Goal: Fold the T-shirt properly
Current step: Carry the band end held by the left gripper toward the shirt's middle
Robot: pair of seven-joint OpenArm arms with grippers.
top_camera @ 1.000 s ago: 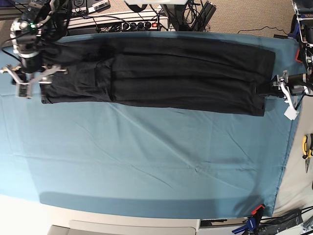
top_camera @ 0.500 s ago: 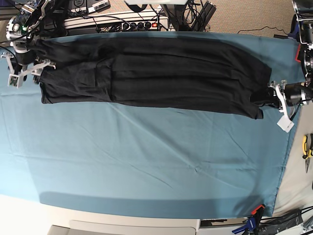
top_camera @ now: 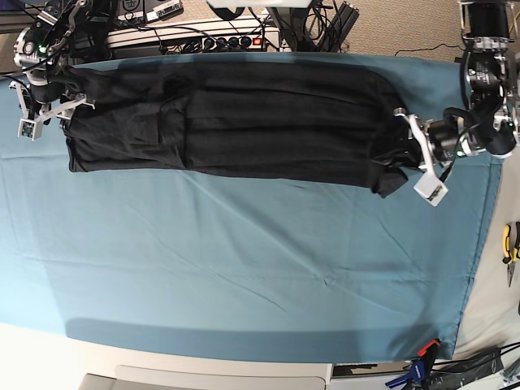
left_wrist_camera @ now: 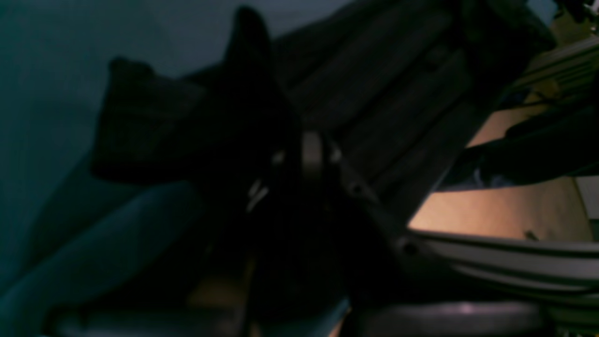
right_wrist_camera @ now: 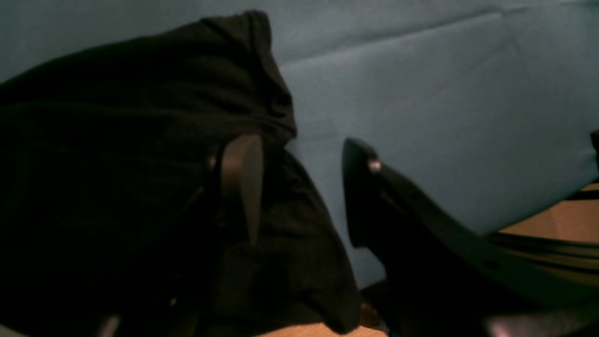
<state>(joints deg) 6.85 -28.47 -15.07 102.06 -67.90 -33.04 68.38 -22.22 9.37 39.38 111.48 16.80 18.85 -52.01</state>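
Note:
The black T-shirt [top_camera: 244,122] lies folded into a long strip across the far part of the teal table cloth [top_camera: 244,268]. In the base view my left gripper [top_camera: 400,158] is shut on the shirt's right end, which is bunched and lifted inward. The left wrist view is dark and blurred: shut fingers [left_wrist_camera: 311,154] pinch black cloth [left_wrist_camera: 140,135]. My right gripper [top_camera: 50,114] stands open at the shirt's left end. In the right wrist view one finger [right_wrist_camera: 241,182] rests over the black fabric [right_wrist_camera: 117,164] and the other finger [right_wrist_camera: 362,187] is over teal cloth.
A power strip and cables [top_camera: 203,39] run along the table's far edge. Yellow-handled pliers [top_camera: 509,244] lie off the cloth at the right. Clamps [top_camera: 422,357] hold the cloth's near right corner. Bare teal cloth spreads in front of the shirt.
My left gripper has moved leftward with the shirt's right end, shortening the strip. The right gripper has drawn back toward the far left corner, still open.

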